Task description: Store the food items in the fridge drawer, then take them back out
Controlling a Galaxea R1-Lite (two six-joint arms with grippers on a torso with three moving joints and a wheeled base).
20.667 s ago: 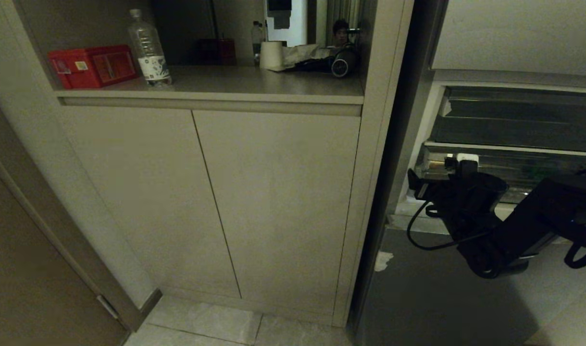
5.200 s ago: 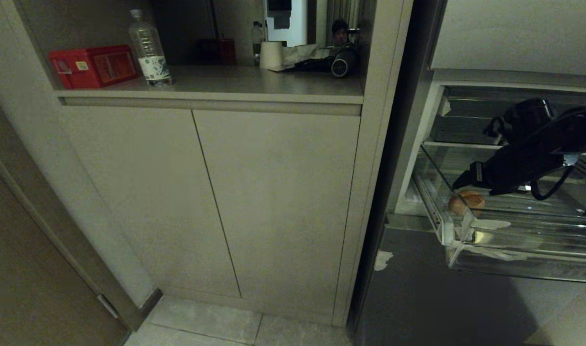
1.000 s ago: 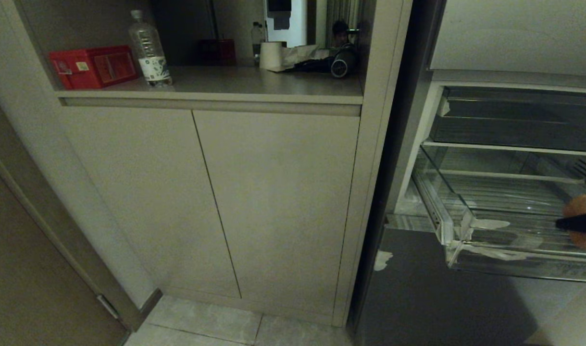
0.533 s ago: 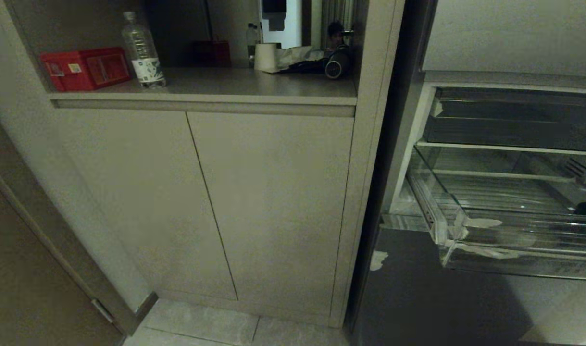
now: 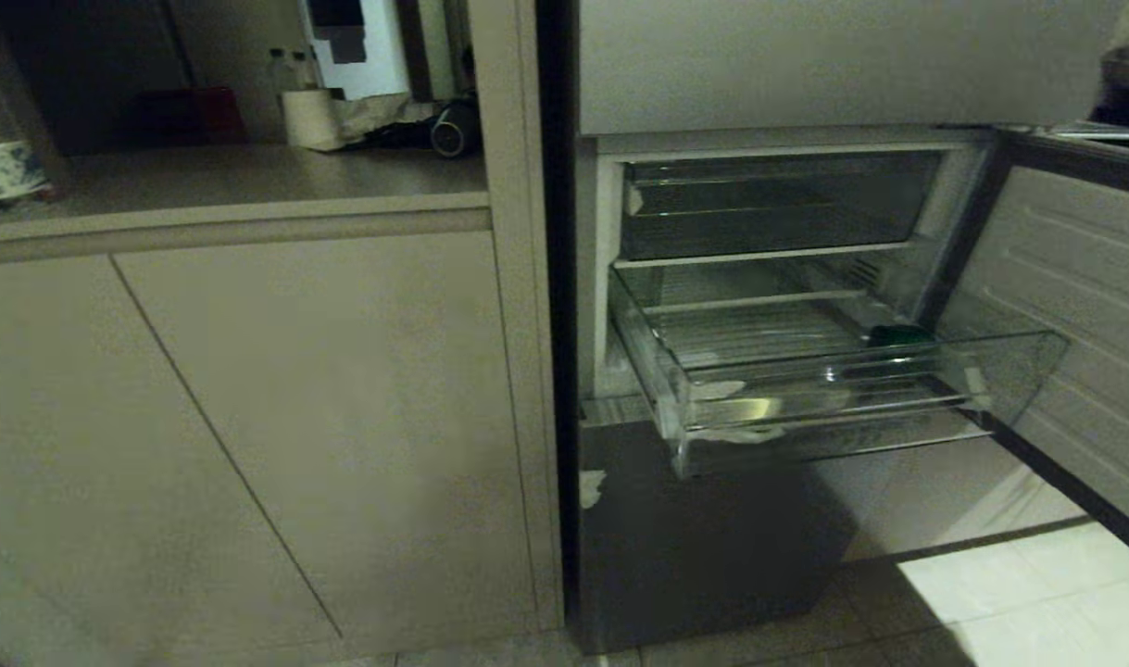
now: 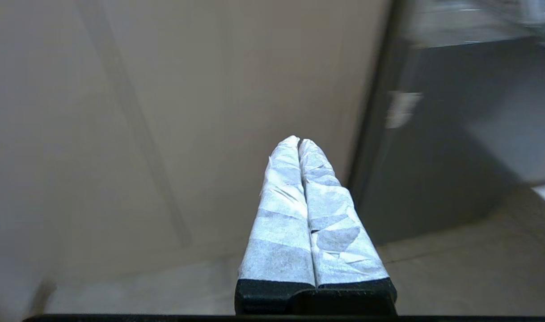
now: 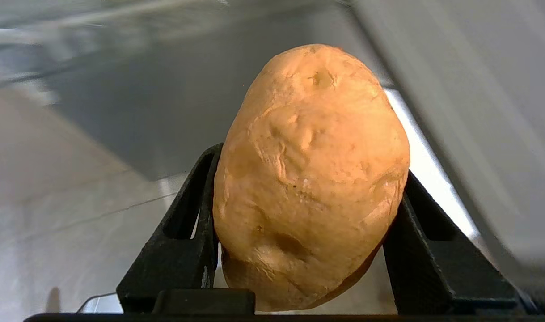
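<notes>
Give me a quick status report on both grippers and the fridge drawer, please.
Right gripper shut on tan lumpy potato, outside drawer. Left gripper shut, empty, parked. Clear plastic fridge drawer pulled open, small dark green item inside. Nothing in the way.

Drawer (image 5: 860, 389) clear glossy plastic; potato (image 7: 310, 174) rough, matt skin.
</notes>
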